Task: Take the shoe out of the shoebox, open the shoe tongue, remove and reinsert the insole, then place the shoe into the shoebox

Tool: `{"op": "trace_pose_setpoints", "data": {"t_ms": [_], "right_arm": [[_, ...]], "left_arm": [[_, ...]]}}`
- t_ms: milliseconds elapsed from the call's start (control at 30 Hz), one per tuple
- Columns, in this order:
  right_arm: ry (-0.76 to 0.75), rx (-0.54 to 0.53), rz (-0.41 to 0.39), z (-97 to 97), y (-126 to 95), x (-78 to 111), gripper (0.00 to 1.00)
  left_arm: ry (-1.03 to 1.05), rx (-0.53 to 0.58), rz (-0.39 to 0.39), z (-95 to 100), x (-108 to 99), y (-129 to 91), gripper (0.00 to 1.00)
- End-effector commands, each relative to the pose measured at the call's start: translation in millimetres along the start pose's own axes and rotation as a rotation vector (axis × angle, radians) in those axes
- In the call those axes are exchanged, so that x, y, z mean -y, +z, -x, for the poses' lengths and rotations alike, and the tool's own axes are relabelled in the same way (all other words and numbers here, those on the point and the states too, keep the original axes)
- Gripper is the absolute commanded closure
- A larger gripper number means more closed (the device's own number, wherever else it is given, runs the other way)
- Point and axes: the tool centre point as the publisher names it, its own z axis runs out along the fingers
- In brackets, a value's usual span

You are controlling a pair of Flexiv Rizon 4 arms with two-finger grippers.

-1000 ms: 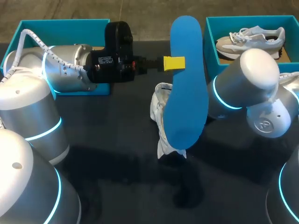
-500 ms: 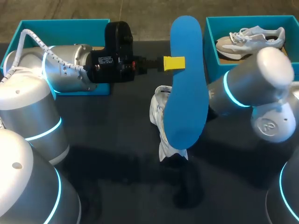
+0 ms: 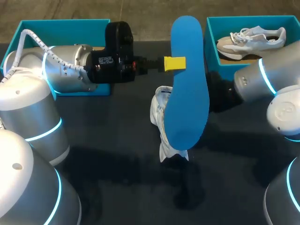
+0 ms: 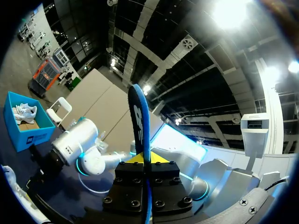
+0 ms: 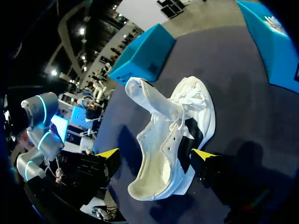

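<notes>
My left gripper [image 3: 174,63] is shut on a big blue insole [image 3: 187,89] and holds it in the air above the table's middle; in the left wrist view the insole [image 4: 139,116] stands edge-on between the fingers of that gripper [image 4: 142,160]. Under it a white shoe [image 3: 161,122] lies on the dark table. In the right wrist view the white shoe [image 5: 175,140] lies on its side with its tongue [image 5: 145,98] pulled out. My right gripper [image 5: 156,154] is open, one yellow tip on each side of the shoe. In the head view the insole hides the fingers of my right arm [image 3: 262,79].
A teal shoebox [image 3: 212,37] at the back right holds a second pale shoe [image 3: 253,38]. Another teal box [image 3: 61,24] stands at the back left, mostly behind my left arm. The dark tabletop [image 3: 117,140] lies bare in front of the shoe.
My right gripper has opened and let go of the shoe, and the right gripper has risen a little. The left arm and the insole have kept still.
</notes>
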Motion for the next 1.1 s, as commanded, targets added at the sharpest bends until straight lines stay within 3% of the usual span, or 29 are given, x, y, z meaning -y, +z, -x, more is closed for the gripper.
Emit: {"op": "trace_pose_setpoints", "data": {"t_ms": [33, 200, 467, 733, 1100], "right_arm": [[-0.002, -0.114, 0.008, 3.8, 1.6, 3.3, 0.0], [0.008, -0.137, -0.013, 5.1, -8.0, -0.4, 0.0], [0.118, -0.245, 0.081, 0.4, -54.3, -7.8, 0.0], [0.135, -0.293, 0.111, -8.5, -80.4, -12.1, 0.0], [0.136, -0.419, 0.131, -40.1, -97.8, -29.7, 0.0]], "left_arm": [[0.0, -0.002, -0.001, 0.9, -0.2, 0.8, 1.0], [0.0, -0.002, -0.001, 0.9, -0.2, 0.8, 1.0], [0.0, -0.002, -0.001, 0.9, -0.2, 0.8, 1.0], [0.0, -0.002, -0.001, 0.9, -0.2, 0.8, 1.0], [0.0, -0.002, -0.001, 0.9, -0.2, 0.8, 1.0]]}}
